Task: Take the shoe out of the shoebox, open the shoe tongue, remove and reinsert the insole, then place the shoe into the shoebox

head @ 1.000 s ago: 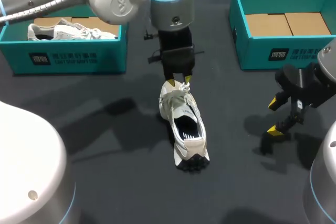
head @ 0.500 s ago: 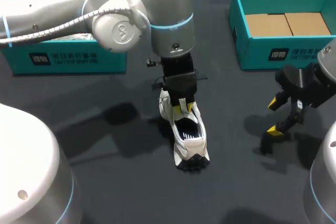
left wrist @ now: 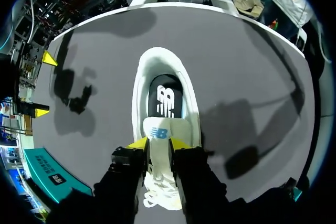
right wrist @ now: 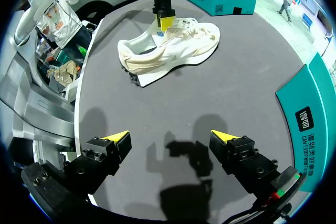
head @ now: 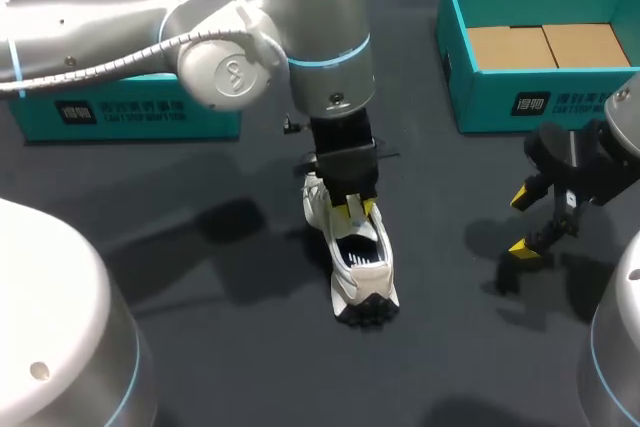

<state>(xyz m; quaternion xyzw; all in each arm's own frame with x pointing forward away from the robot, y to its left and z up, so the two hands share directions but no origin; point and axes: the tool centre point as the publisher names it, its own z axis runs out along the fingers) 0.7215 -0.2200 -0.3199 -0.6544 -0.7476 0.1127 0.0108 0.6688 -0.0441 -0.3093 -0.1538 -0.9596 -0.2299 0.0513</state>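
A white sneaker stands upright on the dark table, heel toward me, with its black insole showing in the opening. My left gripper reaches in from the left and hangs over the shoe's mouth. Its yellow tips press the white tongue from both sides, so the gripper is shut on it. The laces lie under the gripper body. My right gripper hovers open to the right of the shoe, holding nothing. In the right wrist view the shoe lies well ahead of that open gripper.
A teal shoebox with cardboard on its floor stands at the back right. Another teal shoebox stands at the back left, its inside hidden by my left arm. Bare dark table lies around the shoe.
My left gripper has come down from the laces toward the shoe's opening and narrowed onto the tongue. Its arm now covers the back left box. The right arm has not moved.
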